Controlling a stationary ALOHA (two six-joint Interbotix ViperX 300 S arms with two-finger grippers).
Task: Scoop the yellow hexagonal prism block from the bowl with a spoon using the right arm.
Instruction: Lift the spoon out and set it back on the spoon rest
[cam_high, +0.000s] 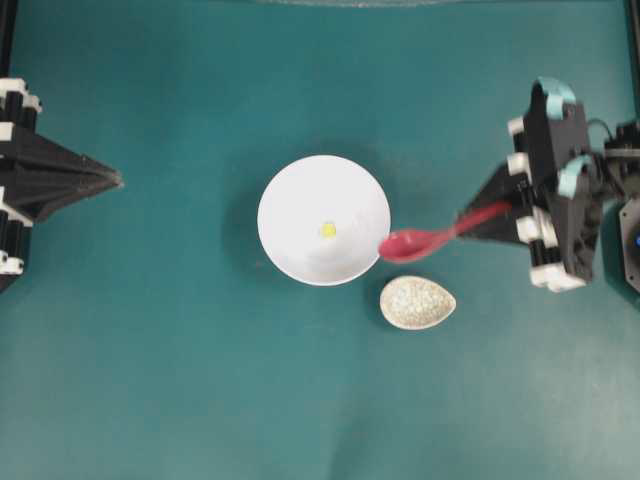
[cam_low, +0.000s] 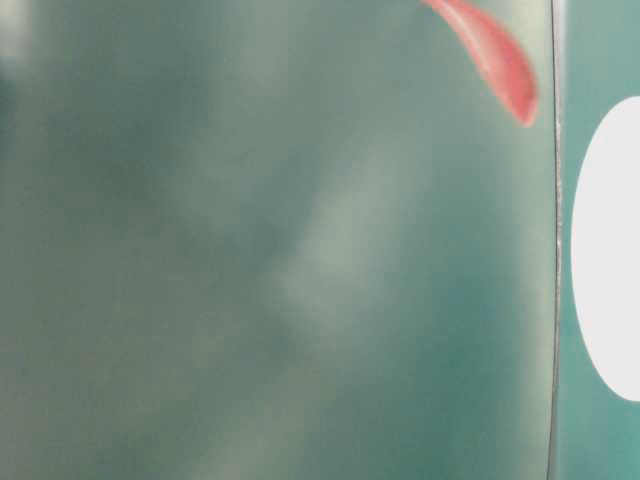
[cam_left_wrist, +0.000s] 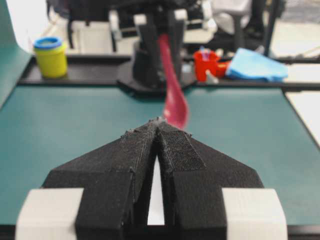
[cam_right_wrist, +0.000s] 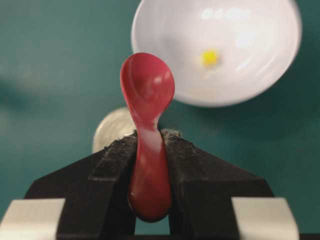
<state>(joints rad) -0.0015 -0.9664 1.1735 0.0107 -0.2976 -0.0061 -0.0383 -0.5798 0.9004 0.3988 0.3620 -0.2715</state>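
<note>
Overhead view: the white bowl (cam_high: 323, 220) stands mid-table (cam_high: 150, 380), with the yellow hexagonal prism block (cam_high: 328, 230) lying inside it near the centre. The right claw (cam_high: 500, 212) is clenched on the handle of the red spoon (cam_high: 430, 239); the scoop sits just off the bowl's right rim, above a small speckled dish (cam_high: 417, 303). The left claw (cam_high: 112, 180) rests at the far left edge, well apart from the bowl.

Table-level view: mostly blur; the spoon's scoop (cam_low: 495, 58) shows at upper right, and part of the bowl (cam_low: 608, 250) at the right edge.

Left wrist view: the left claw (cam_left_wrist: 159, 131) has its fingers pressed together on nothing. The spoon (cam_left_wrist: 172, 95) hangs beyond it.

Right wrist view: the right claw (cam_right_wrist: 149, 137) grips the spoon (cam_right_wrist: 148, 105) by its handle, scoop forward. The bowl (cam_right_wrist: 217, 47) lies ahead with the block (cam_right_wrist: 209, 57) inside; the spoon's scoop holds nothing.
</note>
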